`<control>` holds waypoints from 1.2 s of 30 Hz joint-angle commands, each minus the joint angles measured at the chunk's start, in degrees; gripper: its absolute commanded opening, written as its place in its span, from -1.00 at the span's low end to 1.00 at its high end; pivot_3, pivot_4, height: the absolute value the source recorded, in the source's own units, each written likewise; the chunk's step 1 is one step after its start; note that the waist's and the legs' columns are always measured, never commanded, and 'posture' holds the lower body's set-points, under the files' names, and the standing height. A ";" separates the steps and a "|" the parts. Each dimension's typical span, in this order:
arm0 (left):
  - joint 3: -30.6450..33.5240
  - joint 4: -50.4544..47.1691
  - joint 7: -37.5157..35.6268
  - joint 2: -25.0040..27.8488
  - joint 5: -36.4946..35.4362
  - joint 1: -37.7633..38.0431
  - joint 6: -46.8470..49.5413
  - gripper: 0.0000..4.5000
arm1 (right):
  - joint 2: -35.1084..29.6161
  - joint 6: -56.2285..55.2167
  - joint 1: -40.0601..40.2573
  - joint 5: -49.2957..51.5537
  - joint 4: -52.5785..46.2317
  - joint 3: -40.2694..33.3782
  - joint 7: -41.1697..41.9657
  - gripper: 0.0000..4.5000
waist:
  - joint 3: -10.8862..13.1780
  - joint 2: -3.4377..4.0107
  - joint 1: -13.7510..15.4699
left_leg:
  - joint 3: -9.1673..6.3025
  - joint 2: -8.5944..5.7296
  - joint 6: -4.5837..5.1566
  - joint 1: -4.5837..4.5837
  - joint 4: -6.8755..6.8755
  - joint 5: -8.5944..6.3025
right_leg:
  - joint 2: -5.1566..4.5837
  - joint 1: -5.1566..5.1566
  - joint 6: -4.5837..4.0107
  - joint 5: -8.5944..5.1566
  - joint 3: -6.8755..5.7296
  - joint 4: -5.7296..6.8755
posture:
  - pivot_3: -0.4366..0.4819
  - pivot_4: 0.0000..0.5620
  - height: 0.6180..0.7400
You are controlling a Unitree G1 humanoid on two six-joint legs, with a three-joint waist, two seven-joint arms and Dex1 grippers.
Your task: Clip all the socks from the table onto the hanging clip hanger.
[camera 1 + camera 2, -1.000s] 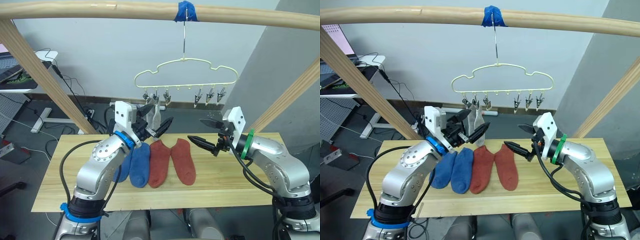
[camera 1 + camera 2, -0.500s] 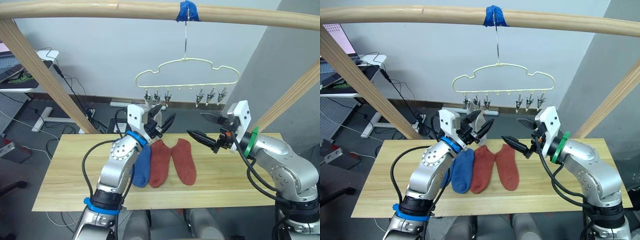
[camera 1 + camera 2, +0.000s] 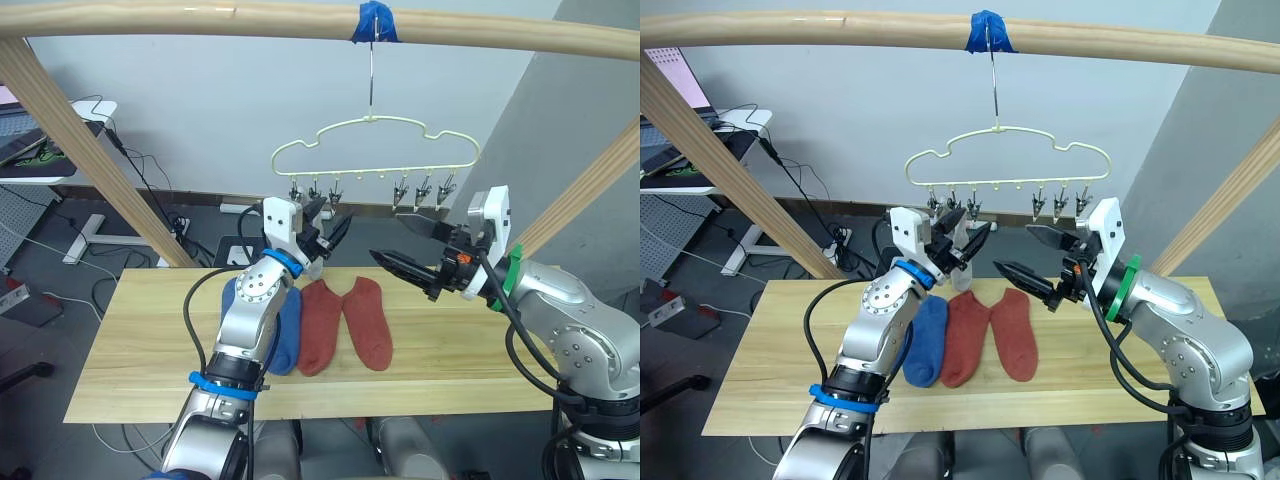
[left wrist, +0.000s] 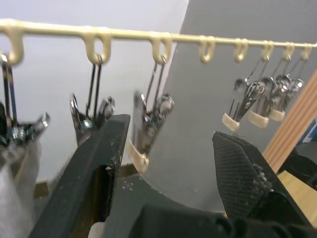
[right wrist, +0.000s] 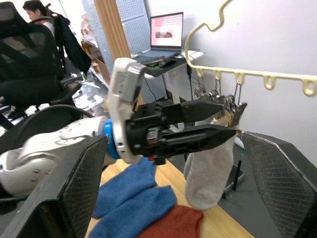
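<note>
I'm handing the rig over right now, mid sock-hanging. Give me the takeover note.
Left gripper: jaws open, empty, up at the clip hanger's left clips.
Right gripper: jaws open, empty, in the air above the table.
Done: grey sock hangs clipped at the left; one or two, cannot tell.
Left: two blue socks and two rust red socks lying on the table.

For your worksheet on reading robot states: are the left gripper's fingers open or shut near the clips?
Open. In the left wrist view the left gripper shows two black fingers spread apart, with a hanger clip in the gap.
</note>
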 commanded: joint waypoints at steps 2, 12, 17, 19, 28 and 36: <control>0.93 1.70 0.11 -0.90 0.72 -2.04 -2.68 0.32 | -0.82 -0.57 -0.98 1.53 -2.19 -0.90 -0.71 1.00 | 0.00 0.00 -0.16 | 0.00 0.00 0.00 0.00 0.00 0.00 | 0.00 0.01 0.00 0.00 0.00 -0.01 | -0.42 -0.24 1.00; 1.63 6.40 -0.52 -2.53 0.45 -5.21 -5.06 0.32 | -1.07 -1.03 -1.02 1.30 -2.11 -0.80 -1.56 1.00 | 0.00 0.00 -0.92 | 0.00 0.00 0.00 0.00 0.00 0.00 | 0.00 0.00 0.01 0.00 0.00 0.00 | -0.46 -0.26 1.00; 1.54 8.71 -0.15 -3.58 1.13 -6.99 -6.33 0.32 | -1.15 -1.27 -0.78 1.06 -2.03 -0.59 -1.78 1.00 | 0.00 0.00 -1.12 | 0.00 0.00 0.00 0.00 -0.01 0.00 | 0.00 0.00 0.01 0.00 0.00 -0.01 | -0.47 -0.26 1.00; 1.54 9.50 -0.10 -3.94 1.29 -7.51 -6.70 0.32 | -1.15 -1.35 -0.69 0.92 -2.01 -0.52 -1.86 1.00 | 0.00 0.00 -1.15 | 0.00 0.00 0.00 0.00 -0.01 0.00 | 0.00 0.00 0.01 0.00 0.00 -0.01 | -0.48 -0.26 1.00; 1.59 11.57 -0.06 -4.36 1.69 -8.76 -7.69 0.32 | -1.39 -1.91 0.05 0.25 -1.69 -0.44 -1.67 1.00 | 0.00 0.00 -1.66 | 0.00 0.00 0.00 0.00 -0.01 0.00 | 0.00 0.00 0.01 0.00 0.00 0.00 | -0.48 -0.28 1.00; 2.22 12.36 0.37 -4.62 1.55 -9.23 -7.37 -0.44 | -1.43 -2.33 0.67 0.54 -1.91 -0.22 -1.98 1.00 | 0.00 0.00 -2.50 | 0.00 0.00 0.00 0.00 -0.01 0.00 | 0.00 0.00 0.01 0.00 0.01 0.02 | -0.49 -0.29 1.00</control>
